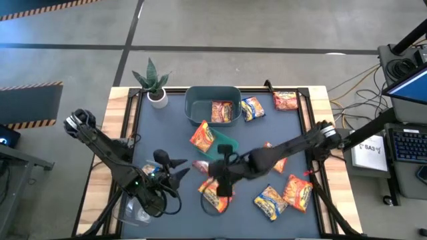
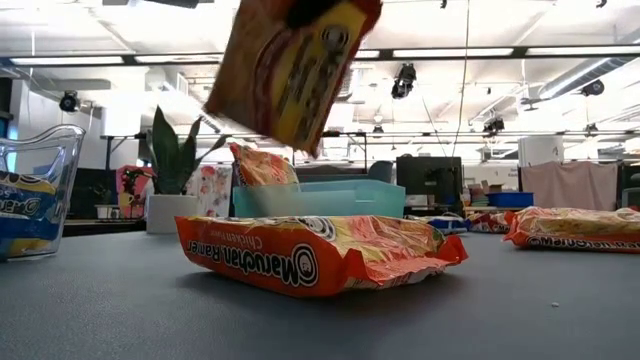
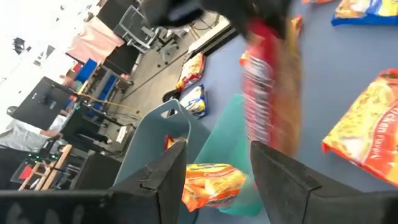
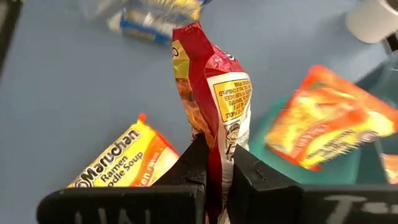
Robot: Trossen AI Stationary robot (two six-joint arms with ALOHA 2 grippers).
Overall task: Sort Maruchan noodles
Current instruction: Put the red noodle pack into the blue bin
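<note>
My right gripper (image 1: 220,175) hangs over the near middle of the table, shut on a dark red-with-white Maruchan packet (image 4: 211,81), which shows high in the low view (image 2: 290,70). An orange-red packet (image 2: 310,255) lies flat on the table below it. My left gripper (image 3: 217,171) is open just to the left (image 1: 175,169), pointing at the held packet and touching nothing. More packets lie scattered: one inside the grey-teal tub (image 1: 223,111), one orange-red packet (image 1: 202,137) leaning at the green tray (image 1: 225,148). My right gripper pinches the dark red packet between its two fingers at one end (image 4: 217,140), coming from above. The packet is lifted clear of the table and hangs tilted below the fingers (image 2: 290,70).
Yellow-with-blue and orange-red packets lie at the near right (image 1: 270,200), (image 1: 298,190) and the far right (image 1: 252,108), (image 1: 285,100). A clear container (image 2: 30,190) with a yellow-with-blue packet stands near left. A potted plant (image 1: 155,83) stands at the far left corner.
</note>
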